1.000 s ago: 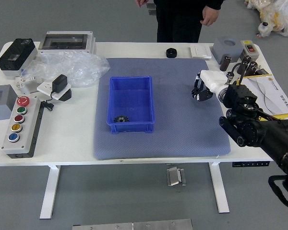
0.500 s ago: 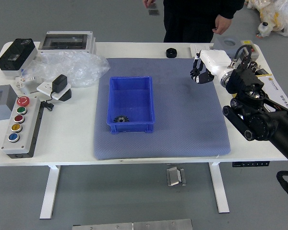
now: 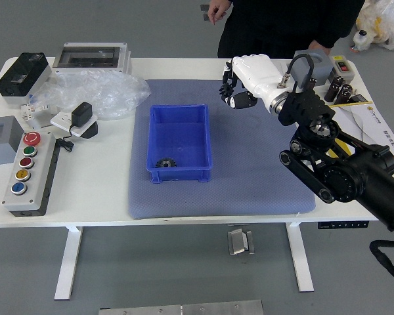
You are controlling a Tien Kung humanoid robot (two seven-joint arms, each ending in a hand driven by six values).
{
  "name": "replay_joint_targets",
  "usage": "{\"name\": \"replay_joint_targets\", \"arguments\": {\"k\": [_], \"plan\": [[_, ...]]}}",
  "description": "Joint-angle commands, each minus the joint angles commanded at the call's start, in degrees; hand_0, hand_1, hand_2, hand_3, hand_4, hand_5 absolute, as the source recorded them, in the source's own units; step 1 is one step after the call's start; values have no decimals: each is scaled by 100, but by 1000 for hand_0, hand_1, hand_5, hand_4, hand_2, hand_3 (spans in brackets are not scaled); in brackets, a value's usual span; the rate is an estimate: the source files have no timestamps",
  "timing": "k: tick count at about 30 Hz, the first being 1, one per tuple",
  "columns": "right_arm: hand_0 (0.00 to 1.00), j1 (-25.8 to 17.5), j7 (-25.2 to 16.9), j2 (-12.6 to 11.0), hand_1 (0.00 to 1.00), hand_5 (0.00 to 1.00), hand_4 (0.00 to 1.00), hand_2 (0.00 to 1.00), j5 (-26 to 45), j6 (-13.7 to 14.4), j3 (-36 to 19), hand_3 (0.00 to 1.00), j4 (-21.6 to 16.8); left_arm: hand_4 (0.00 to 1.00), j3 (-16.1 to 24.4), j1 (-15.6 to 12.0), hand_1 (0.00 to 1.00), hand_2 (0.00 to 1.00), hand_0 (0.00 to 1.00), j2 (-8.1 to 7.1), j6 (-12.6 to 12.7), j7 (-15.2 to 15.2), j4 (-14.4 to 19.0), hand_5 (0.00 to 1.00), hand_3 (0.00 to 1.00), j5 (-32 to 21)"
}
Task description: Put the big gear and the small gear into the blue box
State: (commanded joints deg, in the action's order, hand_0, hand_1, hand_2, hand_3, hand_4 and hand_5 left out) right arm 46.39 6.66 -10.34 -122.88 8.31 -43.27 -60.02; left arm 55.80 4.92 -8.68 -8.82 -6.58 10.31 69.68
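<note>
Across our surface [image 3: 98,177], the robot hand [image 3: 252,76] has neared the blue box [image 3: 180,138], opening and hold unclear. One gear [image 3: 165,163] inside, we likely await another.

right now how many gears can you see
1: a dark gear in the blue box, toward its near-left corner. Another may be hidden behind the right hand.

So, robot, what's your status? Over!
Right hand over mat's far edge, grip unclear. Left hand out of view. One gear in blue box; other gear not visible.
</note>
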Motion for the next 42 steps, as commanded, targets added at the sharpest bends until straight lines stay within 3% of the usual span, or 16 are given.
{"name": "replay_joint_targets", "arguments": {"k": [5,12,28,29,34,35,40,41,42], "plan": [[472,-38,30,244,338,51,652,381,35,26,184,347,-293,681,3,13,821,799,850,11,-6,-7,0,301,823,20],[479,-168,-5,502,341,48,662,390,179,108,402,353,-345,681,-10,39,821,799,850,33,-7,-16,0,302,823,28],[487,-292,-185,635,346,50,677,396,587,160,476,361,-110,681,11,102,820,799,850,69,-21,-13,0,302,823,75],[517,-296,-193,638,364,59,762,423,599,145,470,412,-98,681,6,97,820,799,850,68,-20,-15,0,302,823,69],[517,-309,-232,649,364,59,762,423,640,48,439,412,-59,681,-28,66,820,799,850,70,-14,-24,0,302,823,39],[563,-310,-237,650,388,110,841,479,645,35,434,494,-57,681,-29,65,820,799,850,70,-14,-24,0,302,823,38],[563,-312,-253,657,388,110,841,479,647,-84,423,494,-51,681,-31,76,820,799,850,63,-14,-15,0,302,823,42],[567,-313,-253,658,400,231,826,511,644,-101,426,566,-51,681,-33,75,820,799,850,59,-14,-15,0,302,823,41],[567,-314,-255,659,400,231,826,511,643,-118,427,566,-50,681,-36,74,820,799,850,54,-13,-14,0,302,823,37]]}}
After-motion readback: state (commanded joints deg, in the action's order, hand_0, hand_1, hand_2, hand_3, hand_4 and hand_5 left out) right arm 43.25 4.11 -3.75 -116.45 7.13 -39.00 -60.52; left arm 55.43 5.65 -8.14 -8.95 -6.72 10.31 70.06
